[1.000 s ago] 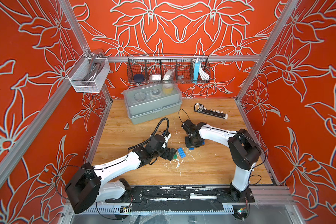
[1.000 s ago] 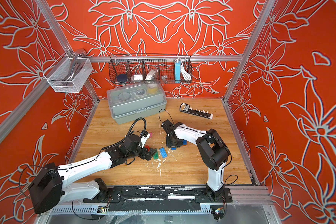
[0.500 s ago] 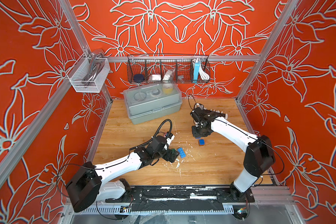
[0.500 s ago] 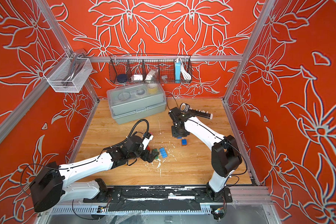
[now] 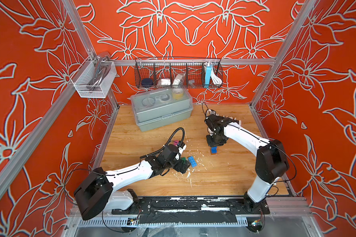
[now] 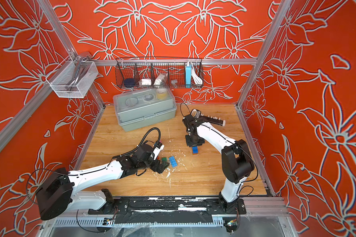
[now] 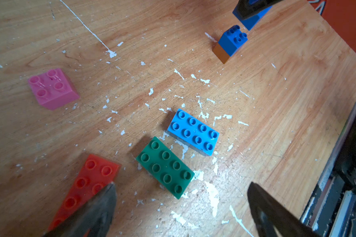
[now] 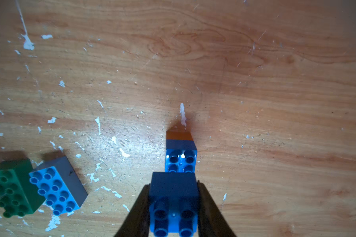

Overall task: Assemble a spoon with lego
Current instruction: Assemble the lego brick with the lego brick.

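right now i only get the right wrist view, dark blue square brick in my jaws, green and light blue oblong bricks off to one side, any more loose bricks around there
Observer: Yes, a pink square plastic brick lies studs up, well apart from those two.
Operator: any others
Observer: A red oblong plastic brick lies flat beside the green oblong plastic brick, not touching it.
Operator: is the left arm holding anything
Observer: No. The left arm has its jaws open and empty, with the green brick lying just ahead of them.
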Controlling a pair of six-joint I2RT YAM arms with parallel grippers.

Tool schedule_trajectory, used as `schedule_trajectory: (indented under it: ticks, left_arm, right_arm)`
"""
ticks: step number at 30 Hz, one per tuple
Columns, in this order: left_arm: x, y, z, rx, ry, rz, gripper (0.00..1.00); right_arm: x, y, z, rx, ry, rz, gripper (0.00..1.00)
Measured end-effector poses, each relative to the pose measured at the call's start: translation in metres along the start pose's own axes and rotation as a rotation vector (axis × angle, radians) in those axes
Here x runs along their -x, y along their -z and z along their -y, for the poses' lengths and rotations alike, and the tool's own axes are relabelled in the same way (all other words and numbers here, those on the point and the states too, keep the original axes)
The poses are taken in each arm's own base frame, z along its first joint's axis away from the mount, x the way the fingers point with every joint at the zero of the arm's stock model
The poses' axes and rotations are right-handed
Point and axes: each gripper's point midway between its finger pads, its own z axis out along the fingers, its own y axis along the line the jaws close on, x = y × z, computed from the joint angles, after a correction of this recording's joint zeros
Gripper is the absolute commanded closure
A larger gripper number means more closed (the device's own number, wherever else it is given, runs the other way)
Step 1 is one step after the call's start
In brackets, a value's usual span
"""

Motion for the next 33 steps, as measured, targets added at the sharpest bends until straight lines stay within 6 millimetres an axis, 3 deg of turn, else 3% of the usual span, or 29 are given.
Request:
schedule_trajectory:
  ticks: [12, 33]
  left_arm:
    - [0.0, 0.0, 0.0, 0.001, -0.002, -0.001, 0.02]
    - [-0.004, -0.004, -0.003, 0.013, -0.005, -0.014, 0.02]
  right_arm:
    - [-0.009, -0.023, 0.005, -0.018, -0.003, -0.051, 0.83]
    - [-0.004, -0.027, 0.006, -0.018, -0.038, -0.037, 0.82]
